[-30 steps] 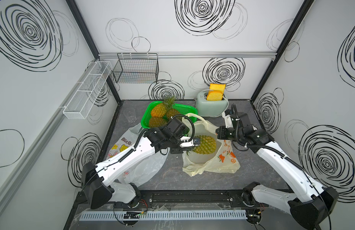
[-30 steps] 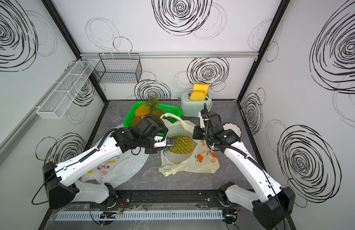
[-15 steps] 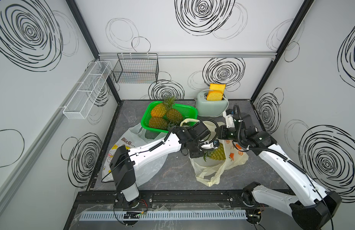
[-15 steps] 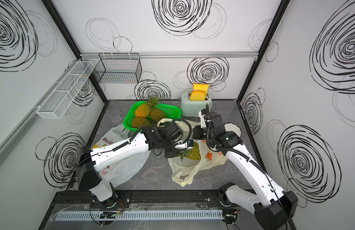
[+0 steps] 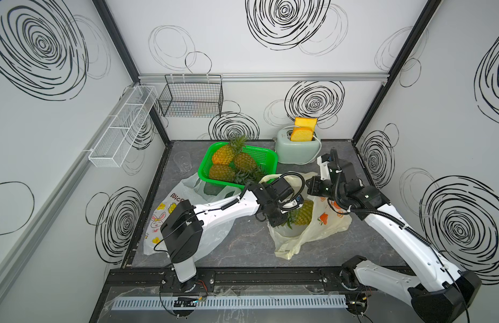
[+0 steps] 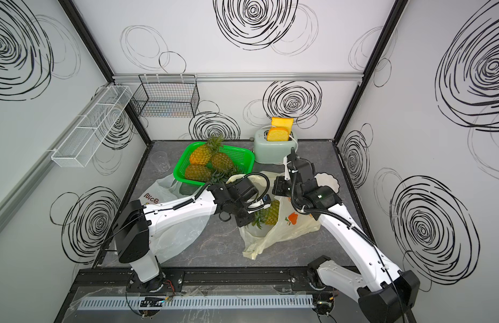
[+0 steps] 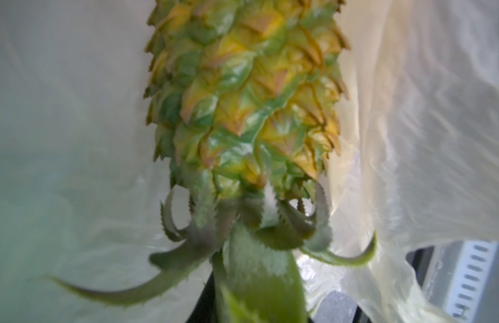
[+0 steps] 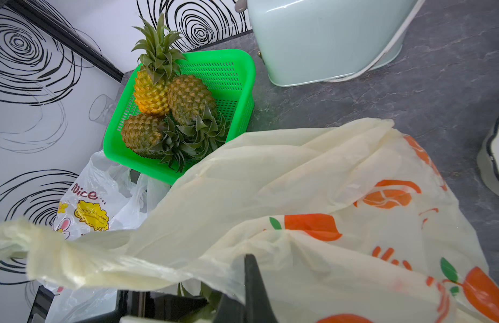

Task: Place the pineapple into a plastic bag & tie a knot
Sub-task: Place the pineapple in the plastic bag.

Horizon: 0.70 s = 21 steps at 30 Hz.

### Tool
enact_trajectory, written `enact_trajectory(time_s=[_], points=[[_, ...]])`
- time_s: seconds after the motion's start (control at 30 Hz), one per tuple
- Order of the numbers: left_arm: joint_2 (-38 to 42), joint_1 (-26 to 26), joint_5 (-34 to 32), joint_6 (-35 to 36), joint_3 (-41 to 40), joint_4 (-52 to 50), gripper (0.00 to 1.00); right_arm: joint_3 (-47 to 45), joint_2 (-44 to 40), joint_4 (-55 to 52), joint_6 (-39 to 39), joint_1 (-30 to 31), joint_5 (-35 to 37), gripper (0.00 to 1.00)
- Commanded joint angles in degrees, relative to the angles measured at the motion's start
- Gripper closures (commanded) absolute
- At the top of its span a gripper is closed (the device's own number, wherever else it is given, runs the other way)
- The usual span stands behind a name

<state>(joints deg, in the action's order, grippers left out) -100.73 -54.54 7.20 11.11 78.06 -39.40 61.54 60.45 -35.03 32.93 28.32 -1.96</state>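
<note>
1. Starting at the tabletop's point(image 5: 242, 243) left edge, a clear cup point(image 5: 182, 165) stands near the back-left corner. A white printed bag point(image 5: 164, 218) lies crumpled along that edge. Neither matters to this step.
2. Near the middle of the back edge, a green basket point(image 5: 263, 156) holds three more pineapples.
3. The left gripper point(image 5: 280, 222) is closed partway on the crown leaves of the pineapple point(image 5: 304, 212). The fruit points away from it, tilted, inside the mouth of the cream plastic bag point(image 5: 323, 226), right of the tabletop's centre. In the left wrist view, film surrounds the pineapple point(image 7: 242, 98) on both sides. Whether it already rests on the bag's floor cannot be told.
4. Leaves probably give a thin, slippery hold. Ease the fruit deeper without swinging, and release only once its weight is carried.
5. The right gripper point(image 5: 309, 188), fully closed, pinches the bag's rim and holds it lifted. One of its fingers point(image 8: 253, 276) shows against the film. Holding that rim high and taut should stop the mouth sagging onto the crown.
6. A toaster point(image 5: 297, 152) by the back edge and a white dish point(image 6: 328, 181) near the right edge sit apart from the work.
</note>
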Motion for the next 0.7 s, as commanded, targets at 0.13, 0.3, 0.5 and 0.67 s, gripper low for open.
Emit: enact_trajectory(time_s=[0.13, 0.3, 0.5, 0.67], points=[[-1.2, -2.8, -6.1, -0.3, 2.8, 4.5, 0.95, -1.0, -1.5, 3.4, 3.8, 0.1, -1.1, 1.00], [5.2, -2.7, 8.2, -0.8, -1.7, 16.5, 0.89, -3.6, -2.2, 5.8, 4.8, 0.1, -2.8, 1.00], [1.5, -2.3, 17.6, -1.7, -5.2, 25.1, 0.86, -8.7, -4.2, 10.2, 7.6, -0.2, -4.7, 1.00], [-3.7, -3.3, 15.2, -1.6, -5.1, 23.6, 0.88, -10.3, -4.6, 11.7, 9.2, -0.5, -5.7, 1.00]])
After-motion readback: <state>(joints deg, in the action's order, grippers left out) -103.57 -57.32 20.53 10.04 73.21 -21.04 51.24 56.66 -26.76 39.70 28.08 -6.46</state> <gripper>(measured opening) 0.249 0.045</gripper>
